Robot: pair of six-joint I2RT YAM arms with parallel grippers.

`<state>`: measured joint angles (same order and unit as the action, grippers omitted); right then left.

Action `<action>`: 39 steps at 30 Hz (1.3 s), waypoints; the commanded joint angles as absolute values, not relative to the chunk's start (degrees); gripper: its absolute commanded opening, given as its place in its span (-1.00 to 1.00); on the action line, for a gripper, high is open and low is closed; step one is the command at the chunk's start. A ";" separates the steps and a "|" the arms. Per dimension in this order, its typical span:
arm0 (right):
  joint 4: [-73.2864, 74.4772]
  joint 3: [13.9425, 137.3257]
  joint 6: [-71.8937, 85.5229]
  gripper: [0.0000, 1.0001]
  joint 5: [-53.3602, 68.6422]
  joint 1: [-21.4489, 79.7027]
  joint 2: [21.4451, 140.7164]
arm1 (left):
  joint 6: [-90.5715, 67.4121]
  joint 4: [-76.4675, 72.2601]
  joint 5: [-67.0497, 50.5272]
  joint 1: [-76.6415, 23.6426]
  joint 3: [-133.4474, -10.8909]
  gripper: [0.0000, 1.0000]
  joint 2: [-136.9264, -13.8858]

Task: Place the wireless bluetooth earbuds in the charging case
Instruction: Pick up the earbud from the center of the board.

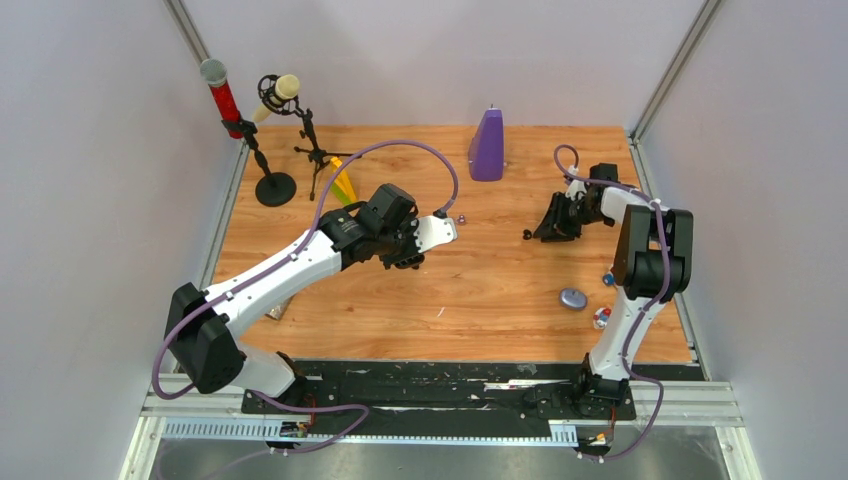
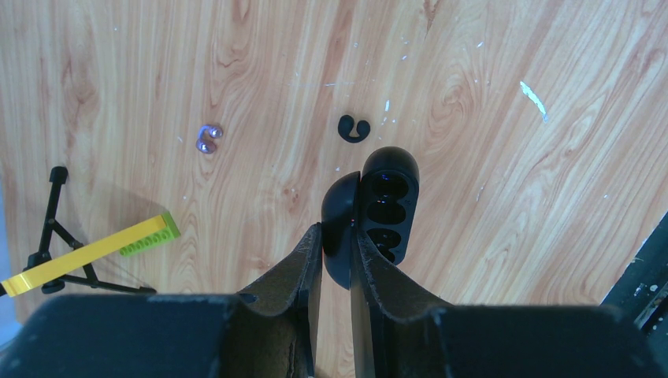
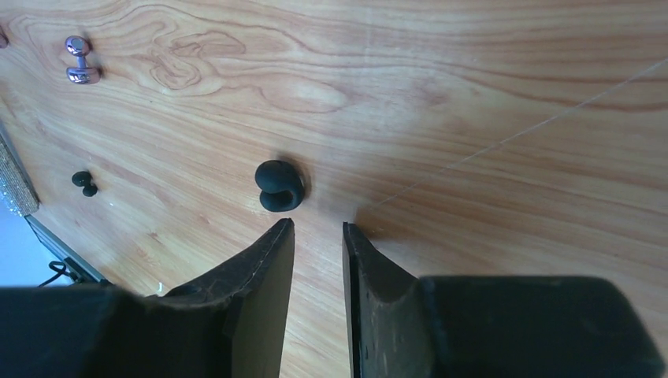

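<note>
Landmark: a purple wedge stands upright at the far edge of the wooden counter; every place below is given from it.
Left end effector: nearer than the wedge and to its left; the jaws stand narrow, clamped on a black charging case.
Charging case: open; the rounded lid half sits between the two fingers, and the half with the dark hollow seats stands beside them, facing the wrist camera; whether it touches the wood I cannot tell.
Right end effector: nearer than the wedge and to its right; low over the wood; the jaws are parted by a slim gap with only bare wood between them.
Black earbud: nearer than the wedge and a little to its right; it lies on the wood just beyond the right end effector's fingertips, apart from them and off to one side of the gap.
Second black earbud: nearer than the wedge and slightly to its left; on the wood just past the tip of the open case, not touching it.
Purple earbud: nearer than the wedge, close beside the second black earbud; glossy, lying loose on the wood.
Grey case: an oval, closed shell well nearer than the wedge and to its right, beside the right arm.
Microphones: two on stands, far to the wedge's left, in the back corner.
Yellow strip: left of the wedge, lying across a stand's legs.
</note>
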<state>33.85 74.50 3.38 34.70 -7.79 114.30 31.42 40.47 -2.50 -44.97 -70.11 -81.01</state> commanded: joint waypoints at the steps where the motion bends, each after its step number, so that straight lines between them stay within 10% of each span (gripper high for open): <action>1: 32.84 74.22 4.04 -0.42 34.56 -7.92 112.84 | 31.46 39.46 -2.92 -45.26 -70.62 -0.51 -78.50; 39: 31.80 77.16 4.09 -0.70 29.68 -2.90 117.31 | 31.54 39.52 -2.72 -45.53 -70.60 -0.51 -78.83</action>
<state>33.34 76.36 4.75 32.47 -3.18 115.39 31.42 40.47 -2.50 -45.04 -70.11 -81.01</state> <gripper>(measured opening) 0.169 0.251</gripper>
